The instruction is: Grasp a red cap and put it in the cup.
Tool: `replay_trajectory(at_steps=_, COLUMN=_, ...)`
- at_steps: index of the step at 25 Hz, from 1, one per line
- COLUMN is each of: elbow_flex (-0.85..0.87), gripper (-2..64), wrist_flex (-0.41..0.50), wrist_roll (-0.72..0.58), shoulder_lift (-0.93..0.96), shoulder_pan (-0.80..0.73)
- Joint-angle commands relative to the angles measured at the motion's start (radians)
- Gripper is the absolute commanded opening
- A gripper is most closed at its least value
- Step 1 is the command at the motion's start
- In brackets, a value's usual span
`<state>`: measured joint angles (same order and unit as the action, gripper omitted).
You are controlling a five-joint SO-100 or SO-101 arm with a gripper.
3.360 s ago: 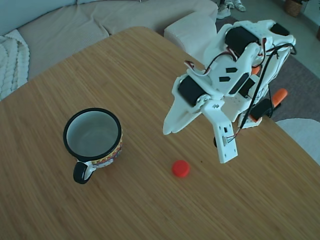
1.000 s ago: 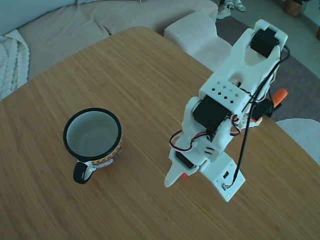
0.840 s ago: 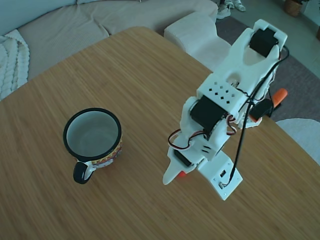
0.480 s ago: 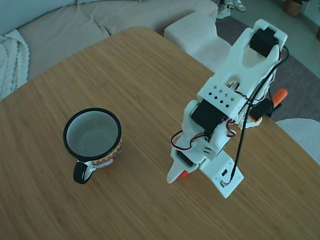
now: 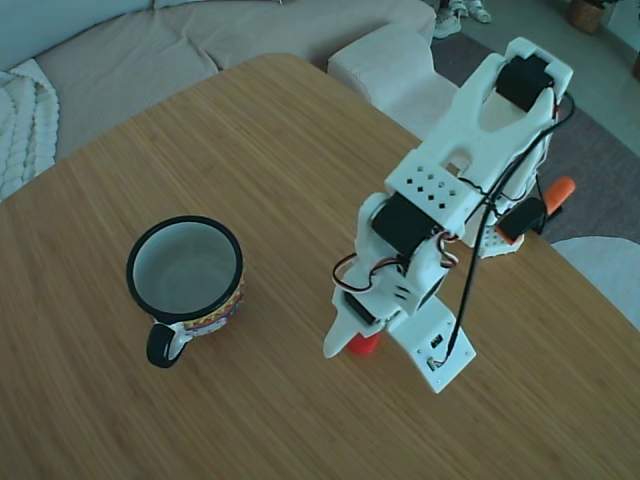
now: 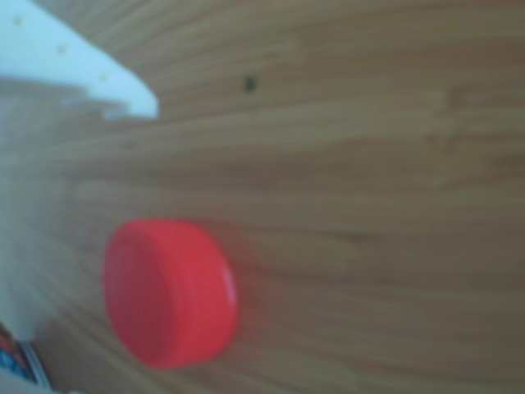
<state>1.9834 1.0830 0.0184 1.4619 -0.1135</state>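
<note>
In the fixed view the red cap [image 5: 363, 345] lies on the wooden table [image 5: 380, 362], partly covered by my white gripper, which is lowered over it. The pointed finger [image 5: 336, 338] stands left of the cap and the flat camera mount is to its right, and the gripper is open. The close, blurred other view shows the red cap [image 6: 168, 291] on the wood, with a white finger [image 6: 90, 70] at the upper left. The cup [image 5: 186, 272], a white mug with a black rim and handle, stands empty well to the left of the cap.
Orange clamp handles [image 5: 558, 189] hold the arm's base at the table's right edge. A beige sofa [image 5: 200, 40] runs along the back, past the rounded table edge. Bare wood lies between the cup and the cap.
The arm came down from its raised pose onto the cap. Over the last second the gripper shifted slightly left, and more of the cap shows now.
</note>
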Motion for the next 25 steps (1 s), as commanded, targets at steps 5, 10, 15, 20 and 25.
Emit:
replay_trajectory(at_steps=5, elbow_flex=-0.005, gripper=47.2, wrist_flex=0.009, wrist_roll=-0.003, shoulder_lift=0.023, shoulder_pan=0.048)
replay_trajectory(at_steps=10, elbow_flex=-0.012, gripper=47.2, wrist_flex=-0.003, wrist_roll=-0.003, shoulder_lift=0.014, shoulder_pan=0.037)
replay_trajectory(at_steps=15, elbow_flex=-0.029, gripper=47.2, wrist_flex=-0.021, wrist_roll=-0.005, shoulder_lift=0.009, shoulder_pan=-0.020)
replay_trajectory(at_steps=20, elbow_flex=-0.029, gripper=47.2, wrist_flex=-0.025, wrist_roll=-0.005, shoulder_lift=0.009, shoulder_pan=-0.032)
replay_trajectory(at_steps=25, elbow_flex=-0.041, gripper=47.2, wrist_flex=-0.028, wrist_roll=-0.006, shoulder_lift=0.009, shoulder_pan=-0.064)
